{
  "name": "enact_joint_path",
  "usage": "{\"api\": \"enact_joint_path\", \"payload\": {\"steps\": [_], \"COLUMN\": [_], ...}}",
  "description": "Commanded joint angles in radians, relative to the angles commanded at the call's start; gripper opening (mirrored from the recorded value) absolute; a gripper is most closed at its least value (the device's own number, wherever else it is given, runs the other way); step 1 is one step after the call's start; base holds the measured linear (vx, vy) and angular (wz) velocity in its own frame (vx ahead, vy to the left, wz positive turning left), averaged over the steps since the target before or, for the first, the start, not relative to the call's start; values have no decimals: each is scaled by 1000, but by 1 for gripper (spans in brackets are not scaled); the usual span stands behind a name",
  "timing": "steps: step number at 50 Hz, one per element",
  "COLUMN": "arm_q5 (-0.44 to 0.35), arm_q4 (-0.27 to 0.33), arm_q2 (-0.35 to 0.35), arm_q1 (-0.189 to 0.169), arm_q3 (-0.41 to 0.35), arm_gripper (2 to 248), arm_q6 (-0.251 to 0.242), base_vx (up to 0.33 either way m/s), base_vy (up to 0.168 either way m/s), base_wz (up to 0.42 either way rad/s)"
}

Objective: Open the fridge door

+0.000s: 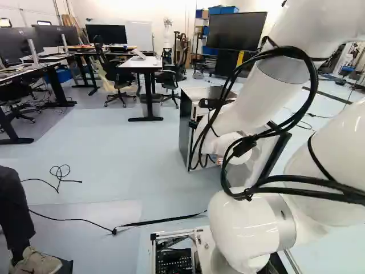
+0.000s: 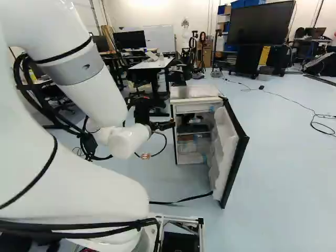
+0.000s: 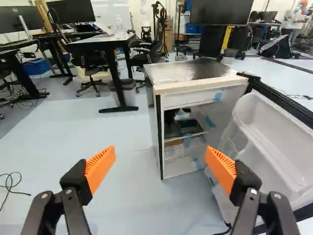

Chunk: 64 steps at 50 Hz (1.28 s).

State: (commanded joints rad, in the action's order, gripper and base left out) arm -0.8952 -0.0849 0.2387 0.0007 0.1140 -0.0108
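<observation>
White liner [image 2: 226,142], black rim [image 2: 234,170]: one fridge door [image 2: 240,147], swung open from the fridge [image 3: 195,71]. Handling, judged: light, stiff, turning easily; liner probably slippery, its bin [image 3: 274,147] easily cracked. Best hold for you: the rim, on the side farthest from the fridge. Your pincer [image 3: 160,151]: wide, nothing between its pads [image 3: 100,169]. Right base view: shelves [image 2: 193,137] inside; your arm [image 1: 245,97] hides them in the left base view. Wrist view: bin's hollow, close up.
</observation>
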Motion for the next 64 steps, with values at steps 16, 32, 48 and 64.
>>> {"api": "enact_joint_path", "payload": {"steps": [16, 32, 48, 64], "arm_q5": [15, 22, 23, 23], "arm_q4": [55, 82, 85, 85], "arm_q2": [26, 39, 41, 41], "arm_q1": [0, -1, -1, -1], "arm_q3": [-17, -26, -27, -27], "arm_gripper": [247, 247, 247, 247], "arm_q6": [7, 10, 11, 11], "base_vx": [0, 0, 0, 0], "base_vy": [0, 0, 0, 0], "base_wz": [0, 0, 0, 0]}}
